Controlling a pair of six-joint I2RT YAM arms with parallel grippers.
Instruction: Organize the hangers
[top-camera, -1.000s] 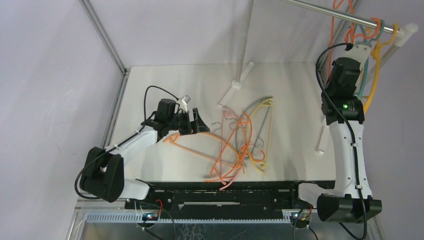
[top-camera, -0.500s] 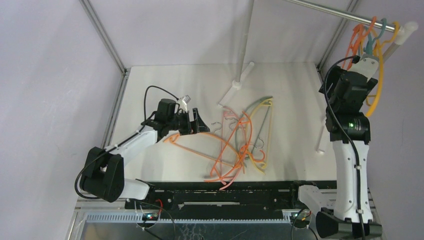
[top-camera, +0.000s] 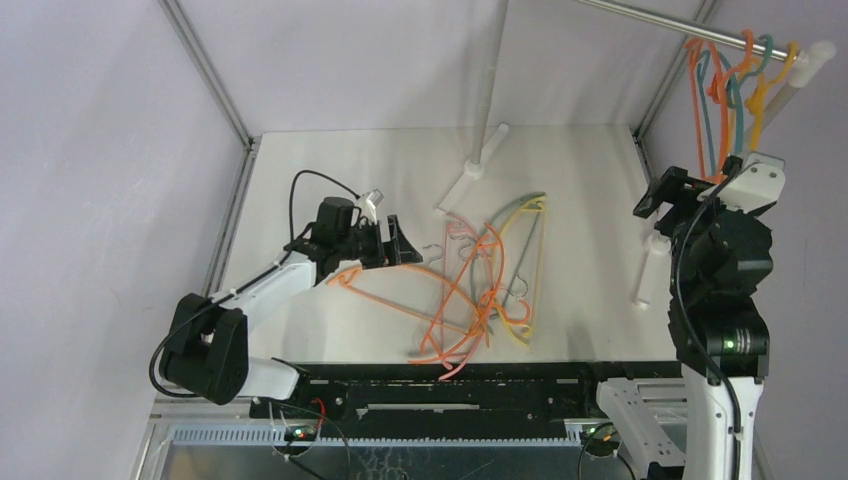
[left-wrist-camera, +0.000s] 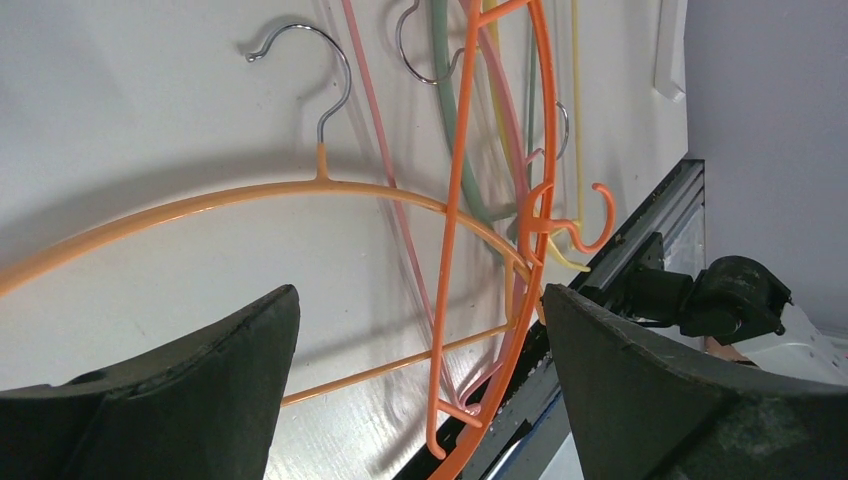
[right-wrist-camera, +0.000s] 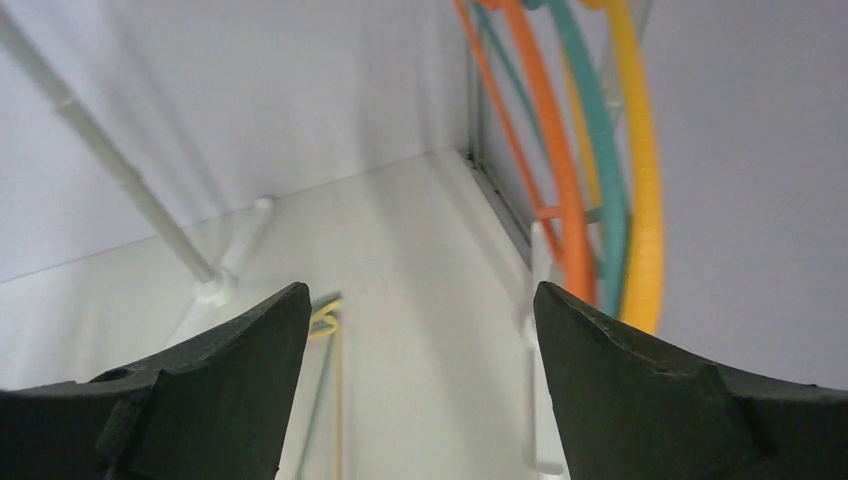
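Well, both gaped empty: left end effector (top-camera: 400, 243) over an orange hanger (left-wrist-camera: 325, 182), right end effector (right-wrist-camera: 420, 300) beside hung hangers (right-wrist-camera: 648, 200)

I am wearing white shells over my long links and matte black housings at every joint. My left arm (top-camera: 265, 288) is carrying a chunky black base block (top-camera: 205, 352) at the near left, and a thin black cable (top-camera: 300, 190) is arching over its wrist. My right arm (top-camera: 715, 400) is showing a black cable (top-camera: 690, 260) running along its dark upper housing, a small green light (top-camera: 733, 343) glowing there, and a white cap (top-camera: 757, 183) on top. My left gripper (left-wrist-camera: 415, 370) and right gripper (right-wrist-camera: 420, 380) are both showing broad, dull black, wedge-shaped fingers (left-wrist-camera: 180, 390).
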